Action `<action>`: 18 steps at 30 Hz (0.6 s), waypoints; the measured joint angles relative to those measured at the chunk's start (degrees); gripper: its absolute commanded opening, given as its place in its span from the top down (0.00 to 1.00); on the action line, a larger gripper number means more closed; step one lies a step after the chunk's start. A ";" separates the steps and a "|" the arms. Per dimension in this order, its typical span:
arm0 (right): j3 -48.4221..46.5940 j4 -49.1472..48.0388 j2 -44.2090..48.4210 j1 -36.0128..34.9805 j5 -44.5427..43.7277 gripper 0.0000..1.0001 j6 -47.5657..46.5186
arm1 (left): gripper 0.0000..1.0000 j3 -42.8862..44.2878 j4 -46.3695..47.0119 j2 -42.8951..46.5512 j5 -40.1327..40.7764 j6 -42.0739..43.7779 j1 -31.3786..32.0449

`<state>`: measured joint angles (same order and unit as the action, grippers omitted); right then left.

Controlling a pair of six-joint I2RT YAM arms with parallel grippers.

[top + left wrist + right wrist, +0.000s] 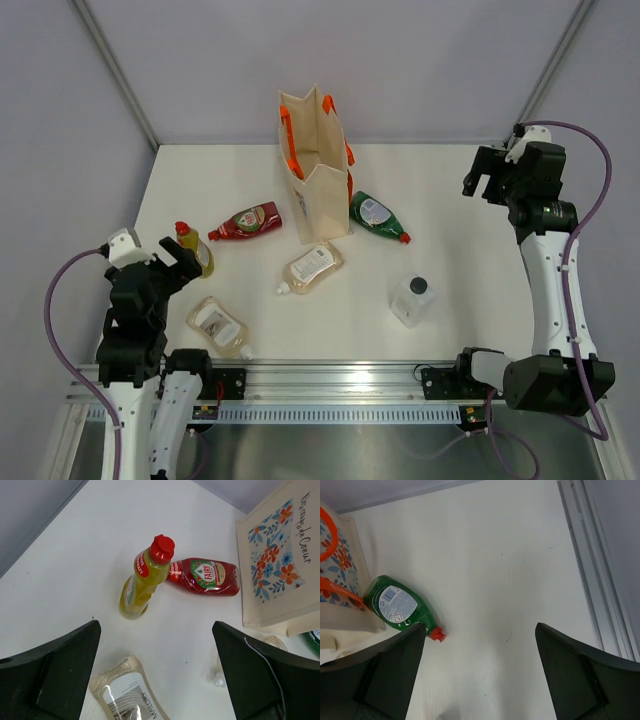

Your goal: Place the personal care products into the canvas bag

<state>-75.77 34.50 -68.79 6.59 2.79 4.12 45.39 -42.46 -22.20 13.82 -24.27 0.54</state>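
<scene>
All six bottles are out on the table [450, 230]; both arms are empty-handed.

The canvas bag [315, 170] stands upright toward the back. The red bottle [246, 222] lies to its left and the green bottle [377, 216] just beside its right. One peach bottle [311, 268] lies in front of it. The other peach bottle [218, 326] is near the left arm, and the clear bottle [412, 300] sits near right. The yellow bottle [142, 582] is just ahead of the left gripper [155, 680], whose fingers are spread wide. The right gripper [480, 675], also spread, hovers far right.
</scene>
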 measured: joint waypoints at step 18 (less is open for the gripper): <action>5.05 25.40 1.11 -6.21 46.82 0.00 -52.17 | 0.01 2.84 -6.93 -13.79 -0.44 -4.02 0.00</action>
<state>-70.72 59.90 -67.68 0.38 49.60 -48.05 48.23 -49.39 -35.99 13.39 -28.29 0.54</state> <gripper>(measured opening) 0.993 0.984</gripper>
